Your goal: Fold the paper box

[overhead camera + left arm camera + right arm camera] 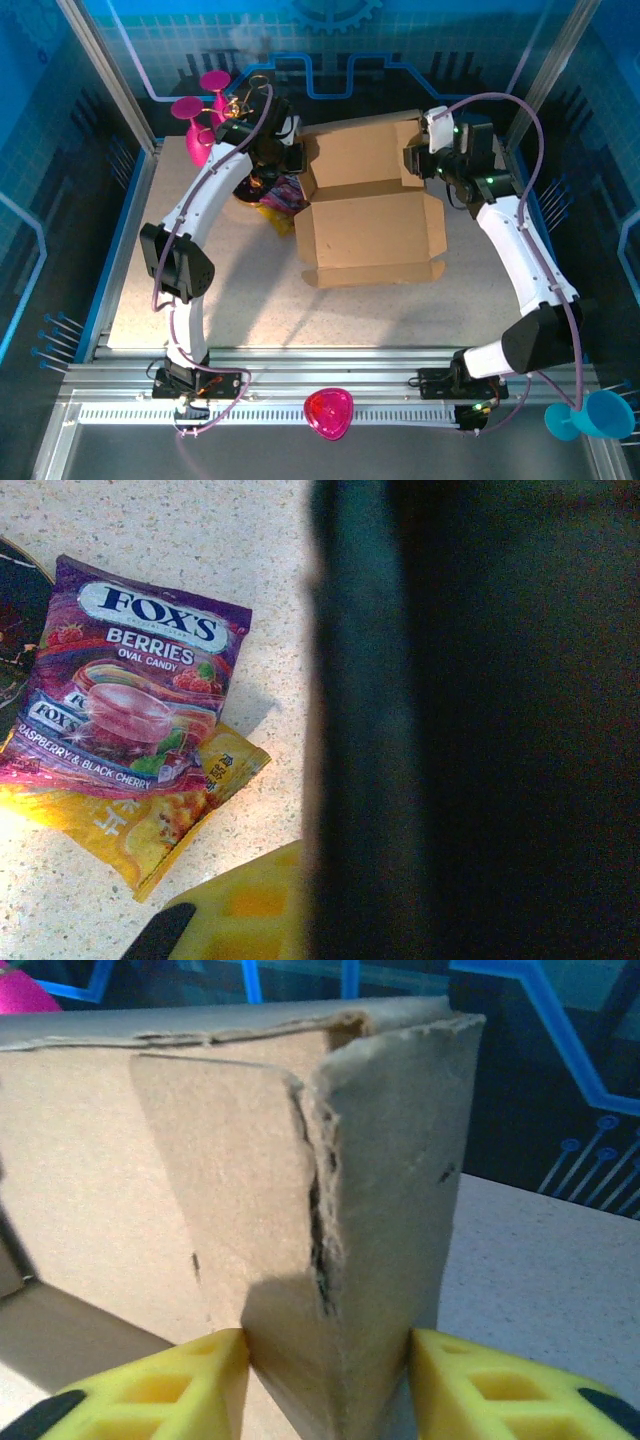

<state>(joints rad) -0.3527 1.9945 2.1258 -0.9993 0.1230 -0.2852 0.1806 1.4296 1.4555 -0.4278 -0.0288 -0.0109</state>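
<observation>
Your right gripper [328, 1385] stands partly open astride a raised corner of the box [200, 1160], pads [170, 1395] at both faces; you cannot tell whether it pinches yet; it is likely there to hold that side wall upright. Your left gripper [288, 160] is closed by the box's far-left edge, most likely gripping the side wall there. The overhead view shows the box [370, 230] on the table [230, 300], near flap flat; the left wrist view adds a candy packet [130, 680].
</observation>
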